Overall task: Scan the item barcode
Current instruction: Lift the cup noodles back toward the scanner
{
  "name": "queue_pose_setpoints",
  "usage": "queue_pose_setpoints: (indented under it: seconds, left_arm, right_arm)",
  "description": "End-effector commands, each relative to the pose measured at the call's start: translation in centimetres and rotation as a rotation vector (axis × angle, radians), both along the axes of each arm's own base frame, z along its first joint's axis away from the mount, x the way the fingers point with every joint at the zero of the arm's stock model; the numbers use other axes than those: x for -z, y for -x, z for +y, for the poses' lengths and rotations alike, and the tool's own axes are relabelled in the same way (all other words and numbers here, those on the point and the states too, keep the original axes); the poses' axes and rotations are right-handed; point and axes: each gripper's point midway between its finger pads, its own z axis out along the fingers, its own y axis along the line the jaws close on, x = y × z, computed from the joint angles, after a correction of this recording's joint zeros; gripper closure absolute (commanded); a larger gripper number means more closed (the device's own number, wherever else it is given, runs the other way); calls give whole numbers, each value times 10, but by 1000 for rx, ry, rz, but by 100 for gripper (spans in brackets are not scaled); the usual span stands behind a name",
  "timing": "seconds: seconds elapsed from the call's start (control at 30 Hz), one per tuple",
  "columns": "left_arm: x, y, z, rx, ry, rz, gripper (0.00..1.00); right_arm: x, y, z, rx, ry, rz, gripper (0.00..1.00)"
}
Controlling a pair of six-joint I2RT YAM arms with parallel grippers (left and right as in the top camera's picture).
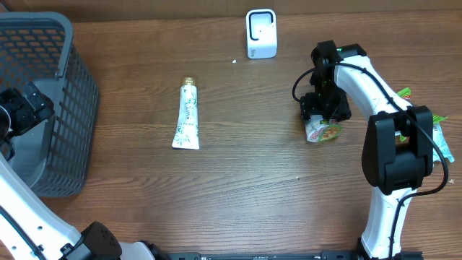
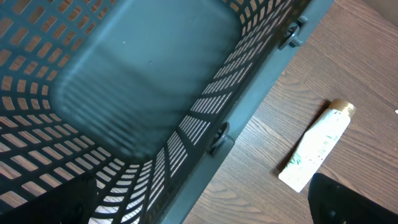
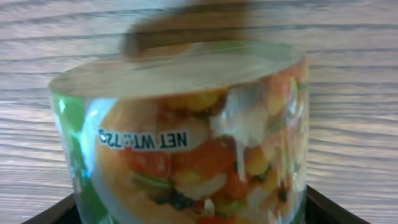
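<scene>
A can (image 1: 323,131) with a picture of mixed vegetables on its label rests on the wooden table at the right. My right gripper (image 1: 322,108) is down over it. In the right wrist view the can (image 3: 186,143) fills the space between the dark fingers (image 3: 336,208), which sit against both its sides. The white barcode scanner (image 1: 260,33) stands at the back of the table, left of the can and apart from it. My left gripper (image 1: 25,108) hangs over the grey basket (image 1: 68,108), open and empty, with its fingers (image 2: 354,202) wide apart.
A white tube (image 1: 187,115) with a gold cap lies mid-table; it also shows in the left wrist view as the tube (image 2: 317,146) beside the basket wall (image 2: 249,106). More packaged items (image 1: 440,141) lie at the right edge behind the right arm.
</scene>
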Motion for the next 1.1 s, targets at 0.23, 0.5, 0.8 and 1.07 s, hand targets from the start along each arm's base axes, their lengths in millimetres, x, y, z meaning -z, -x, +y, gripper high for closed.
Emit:
queue_pose_setpoints:
  seconds: [0.23, 0.5, 0.8, 1.07]
  left_arm:
    - [-1, 0, 0, 14, -6, -2, 0]
    - [-1, 0, 0, 14, -6, -2, 0]
    - [-1, 0, 0, 14, -6, -2, 0]
    - [-1, 0, 0, 14, -6, -2, 0]
  right_arm:
    - [-36, 1, 60, -192, -323, -37, 30]
    - [-77, 6, 107, -460, -433, -140, 29]
    - [-71, 25, 160, -754, -346, -198, 25]
    - [-42, 28, 180, -848, -248, -245, 19]
